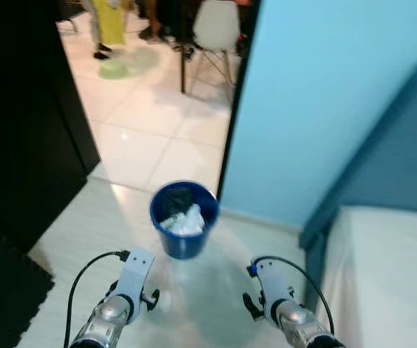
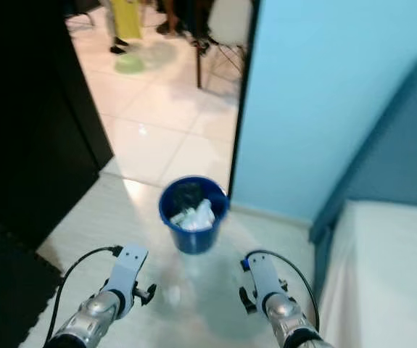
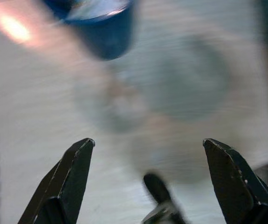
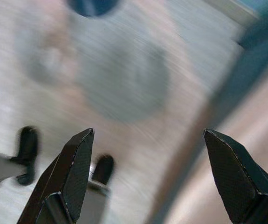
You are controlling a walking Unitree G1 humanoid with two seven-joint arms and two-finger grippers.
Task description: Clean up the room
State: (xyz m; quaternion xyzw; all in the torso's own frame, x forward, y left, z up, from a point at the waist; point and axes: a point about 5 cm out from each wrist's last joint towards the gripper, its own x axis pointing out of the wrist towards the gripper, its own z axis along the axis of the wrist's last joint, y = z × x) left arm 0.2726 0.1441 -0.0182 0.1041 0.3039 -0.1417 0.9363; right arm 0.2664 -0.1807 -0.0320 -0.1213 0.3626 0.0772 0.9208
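Bin (image 1: 184, 219) ahead, between both hands, apart

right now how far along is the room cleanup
Some rubbish already looks binned: the blue bin on the floor ahead holds crumpled white paper. Nothing is in hand: the left gripper and the right gripper are both open and empty above the pale floor. I can't see any more litter to collect from here.
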